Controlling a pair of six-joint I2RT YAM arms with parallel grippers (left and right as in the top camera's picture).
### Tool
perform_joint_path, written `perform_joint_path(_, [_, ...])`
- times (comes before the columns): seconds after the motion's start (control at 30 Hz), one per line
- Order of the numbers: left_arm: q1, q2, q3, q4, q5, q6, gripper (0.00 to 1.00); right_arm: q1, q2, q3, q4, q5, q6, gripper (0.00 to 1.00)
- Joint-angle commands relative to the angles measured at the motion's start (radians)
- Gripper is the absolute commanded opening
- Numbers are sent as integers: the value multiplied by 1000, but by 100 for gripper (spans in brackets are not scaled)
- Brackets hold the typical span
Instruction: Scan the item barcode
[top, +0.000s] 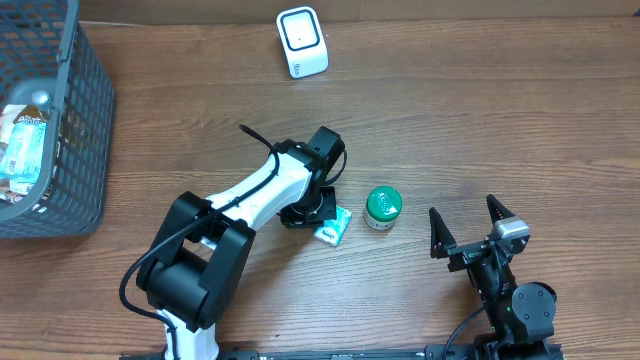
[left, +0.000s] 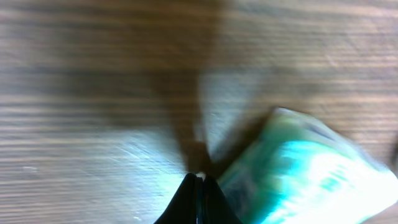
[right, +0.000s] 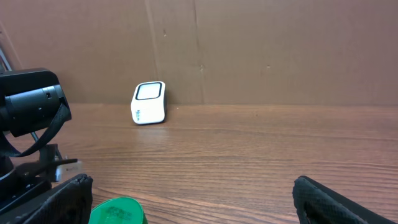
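Left gripper (top: 318, 216): fingers pressed together, nothing between them. In the left wrist view the closed tips (left: 198, 182) point down at the bare wood.
Packet (top: 331, 227): a small teal-and-white pouch lying flat on the table (top: 500, 100) just beside the left gripper's tips. In the left wrist view it (left: 305, 168) sits to the right of the tips and is blurred, so no barcode can be read.
Scanner (top: 301, 42): a white unit with a dark-framed window, upright at the far edge of the table, well apart from the packet. The right wrist view shows it (right: 149, 102) against the brown wall.
Right gripper (top: 461, 206): fingers spread wide and holding nothing, near the front edge – right of the jar.
Green-lidded jar (top: 383, 207): stands upright near the packet, between the two grippers.
Basket (top: 95, 110): dark mesh at the far left, with packaged goods inside.
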Motion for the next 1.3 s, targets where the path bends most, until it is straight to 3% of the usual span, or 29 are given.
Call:
perform_joint_path(0.0, [-8, 9, -5, 1, 153, 39, 4, -1, -3, -11, 5, 6, -2, 100])
perform_joint_path(0.47, [-42, 9, -5, 149, 166, 3, 5, -1, -3, -11, 5, 6, -2, 100])
perform_joint_path(0.77, [-36, 8, 1, 143, 166, 50, 4, -1, -3, -11, 5, 6, -2, 100])
perform_joint_path(1.0, [76, 8, 216, -135, 168, 209, 4, -1, -3, -11, 5, 6, -2, 100])
perform_joint_path(1.27, [296, 8, 673, -413, 162, 304, 4, -1, -3, -11, 5, 6, -2, 100])
